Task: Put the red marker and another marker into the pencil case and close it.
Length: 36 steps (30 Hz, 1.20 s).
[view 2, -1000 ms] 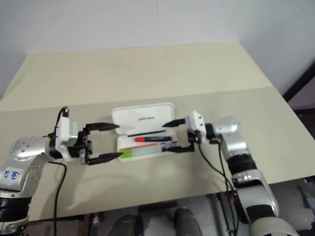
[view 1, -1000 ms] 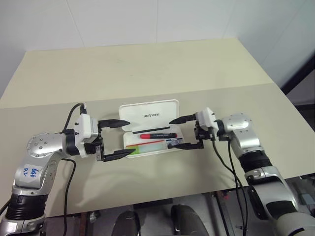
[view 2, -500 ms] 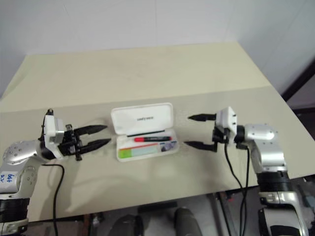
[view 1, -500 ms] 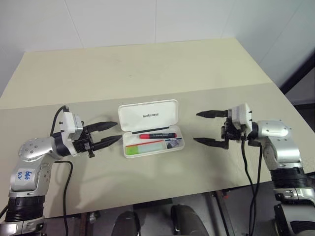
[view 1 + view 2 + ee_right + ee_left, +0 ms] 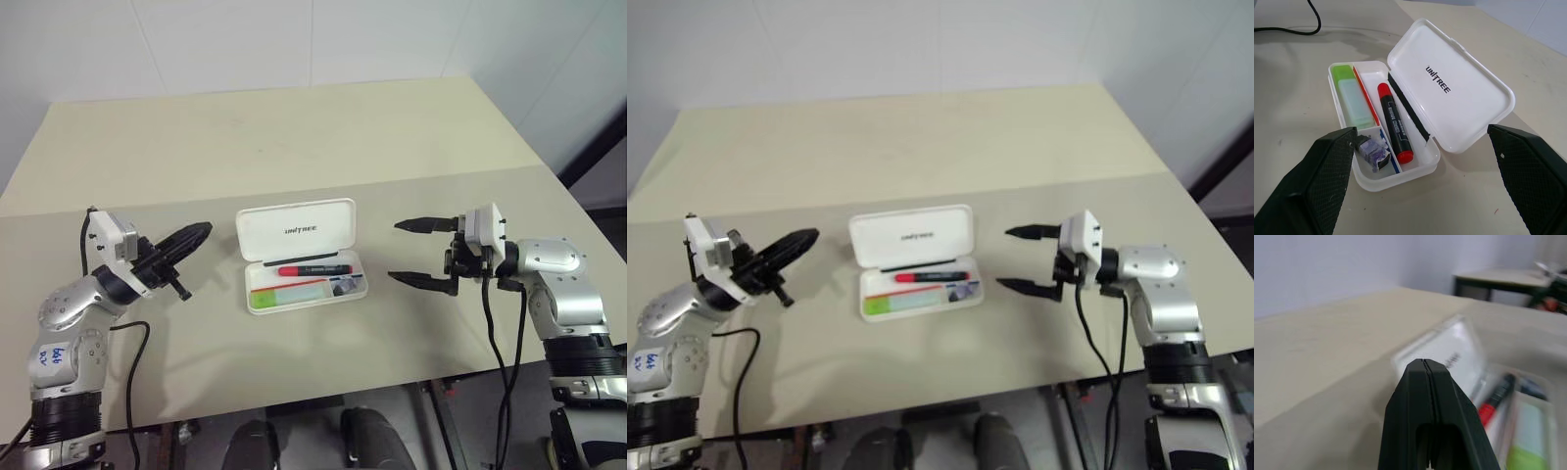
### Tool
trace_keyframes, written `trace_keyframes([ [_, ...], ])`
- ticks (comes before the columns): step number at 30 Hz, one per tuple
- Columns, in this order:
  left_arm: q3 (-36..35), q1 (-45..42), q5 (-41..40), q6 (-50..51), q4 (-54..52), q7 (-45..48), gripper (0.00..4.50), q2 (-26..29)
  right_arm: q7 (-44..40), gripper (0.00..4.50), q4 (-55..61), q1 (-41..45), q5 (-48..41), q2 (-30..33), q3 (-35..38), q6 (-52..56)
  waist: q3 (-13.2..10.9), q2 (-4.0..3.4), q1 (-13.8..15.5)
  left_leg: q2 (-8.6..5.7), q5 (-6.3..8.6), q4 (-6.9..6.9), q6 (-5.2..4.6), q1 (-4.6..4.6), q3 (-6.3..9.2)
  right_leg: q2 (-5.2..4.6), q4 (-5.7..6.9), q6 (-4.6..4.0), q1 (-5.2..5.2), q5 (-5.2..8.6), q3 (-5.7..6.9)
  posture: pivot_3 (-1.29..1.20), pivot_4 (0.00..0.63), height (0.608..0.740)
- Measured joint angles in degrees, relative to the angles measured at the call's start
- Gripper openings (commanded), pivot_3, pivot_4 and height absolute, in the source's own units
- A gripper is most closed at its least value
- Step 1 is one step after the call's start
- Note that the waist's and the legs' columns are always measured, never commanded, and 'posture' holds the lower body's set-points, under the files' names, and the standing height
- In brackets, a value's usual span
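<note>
The white pencil case lies open mid-table, its lid with dark lettering tilted back. In its tray rest the red marker, black-barrelled with a red cap, and the pale green marker beside it. My left gripper is shut and empty, a hand's width left of the case and pointing toward it. Its closed fingertips show with the case blurred beyond. My right gripper is open and empty, off the case's right end. The right wrist view looks between the fingers at the marker.
The beige table stretches far behind the case, with its front edge close below both arms. A small grey object and thin pens share the tray. A black cable hangs from my left wrist.
Both grippers have drawn away from the case's ends, left one leftward, right one rightward. The left gripper has gone from open to shut. The case and its contents have not moved.
</note>
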<state>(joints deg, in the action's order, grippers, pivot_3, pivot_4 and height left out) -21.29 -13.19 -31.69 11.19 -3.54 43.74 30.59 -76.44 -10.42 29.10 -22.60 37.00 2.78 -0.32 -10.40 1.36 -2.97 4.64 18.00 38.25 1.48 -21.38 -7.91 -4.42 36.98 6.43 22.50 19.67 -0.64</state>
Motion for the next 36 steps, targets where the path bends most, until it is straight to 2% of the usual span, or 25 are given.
trace_keyframes([
  [3,0.16,-1.52,3.22,-0.26,1.45,-5.36,0.01,-0.31,0.47,4.5,-0.03,-0.07,0.16,-0.04,-0.03,-0.65,0.0,0.0,0.18,-0.01,0.0,0.0,0.0,0.01,0.0,0.0,-0.01,0.0,-0.01,0.0,0.01,0.0,0.15,0.74],
  [7,3.65,-6.64,10.75,2.1,9.06,-13.99,0.01,-0.88,1.13,4.5,-0.04,-0.39,0.55,-0.67,-0.09,-1.15,0.0,0.01,0.75,-0.03,0.0,0.02,0.0,0.04,-0.02,0.01,-0.01,0.02,-0.03,-0.01,0.0,0.0,0.15,0.74],
  [10,7.46,-10.42,12.32,3.72,12.52,-14.59,0.01,-2.32,1.44,4.5,0.04,-0.58,0.6,-1.47,-0.23,-1.64,-0.02,0.05,1.43,-0.03,0.0,0.01,0.0,0.03,-0.07,0.01,-0.05,0.02,-0.02,-0.01,0.03,0.0,0.15,0.74],
  [17,14.27,-16.46,13.63,3.92,17.05,-9.58,0.01,-4.33,2.27,4.5,0.14,-1.12,0.68,-2.09,-0.34,-2.17,-0.05,0.08,1.45,-0.01,-0.01,0.01,0.02,0.02,-0.17,0.02,-0.07,0.02,0.0,-0.01,0.07,0.0,0.15,0.74],
  [25,15.01,-20.89,13.66,-0.51,18.24,-3.0,0.01,-4.86,2.44,4.5,0.17,-1.68,0.69,-2.29,-0.34,-2.26,-0.05,0.1,1.38,0.0,-0.02,0.03,0.04,0.05,-0.19,0.06,-0.03,0.02,0.01,-0.01,0.06,0.0,0.15,0.74],
  [32,16.82,-21.95,15.37,-6.09,18.68,4.19,0.01,-1.39,2.49,4.5,0.17,-2.05,0.69,-2.45,-0.34,-2.29,-0.06,0.1,1.39,0.0,-0.02,0.04,0.04,0.04,-0.2,0.06,-0.02,0.02,0.01,-0.01,0.05,0.0,0.15,0.74],
  [36,20.23,-22.44,15.61,-6.87,18.87,11.87,0.01,0.94,2.48,4.5,0.12,-1.96,0.69,-2.46,-0.34,-2.53,-0.06,0.1,1.45,-0.01,-0.02,0.03,0.04,0.04,-0.21,0.06,-0.05,0.02,0.01,-0.01,0.06,0.0,0.15,0.74],
])
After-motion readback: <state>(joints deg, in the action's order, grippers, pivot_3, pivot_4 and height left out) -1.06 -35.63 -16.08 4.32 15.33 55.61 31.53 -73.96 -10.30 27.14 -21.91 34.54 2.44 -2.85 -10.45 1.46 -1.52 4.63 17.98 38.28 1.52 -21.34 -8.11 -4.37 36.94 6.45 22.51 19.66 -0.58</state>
